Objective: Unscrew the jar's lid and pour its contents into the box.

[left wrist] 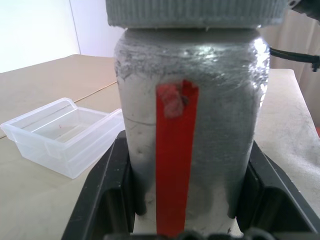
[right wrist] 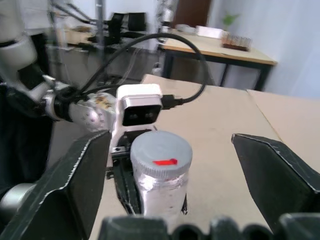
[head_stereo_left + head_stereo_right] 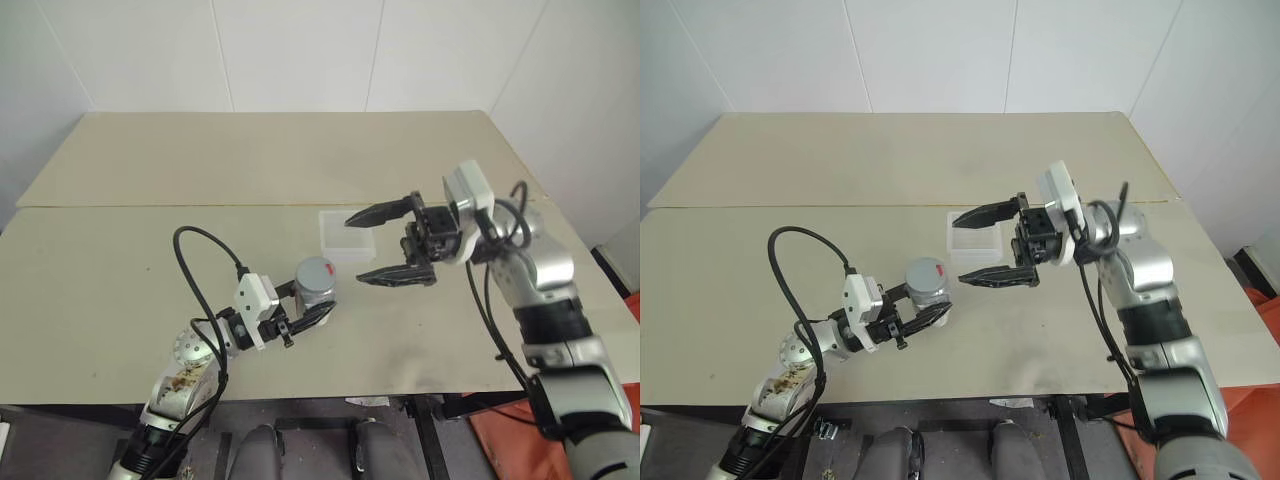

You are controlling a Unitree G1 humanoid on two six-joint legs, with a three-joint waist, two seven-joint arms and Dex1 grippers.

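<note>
Beige table (image 3: 150,270) carried the setup. Left gripper (image 3: 318,313) clenched the jar (image 3: 316,295) upright, lid (image 3: 315,272) on. Right gripper (image 3: 383,245) gaped wide just beside it, empty; box (image 3: 346,236) lay beyond its fingers.

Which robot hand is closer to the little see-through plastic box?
The right hand. It hovers open beside the small clear plastic box. The left hand is farther away, nearer the table's front edge, shut around the small silver jar with the grey lid.
</note>
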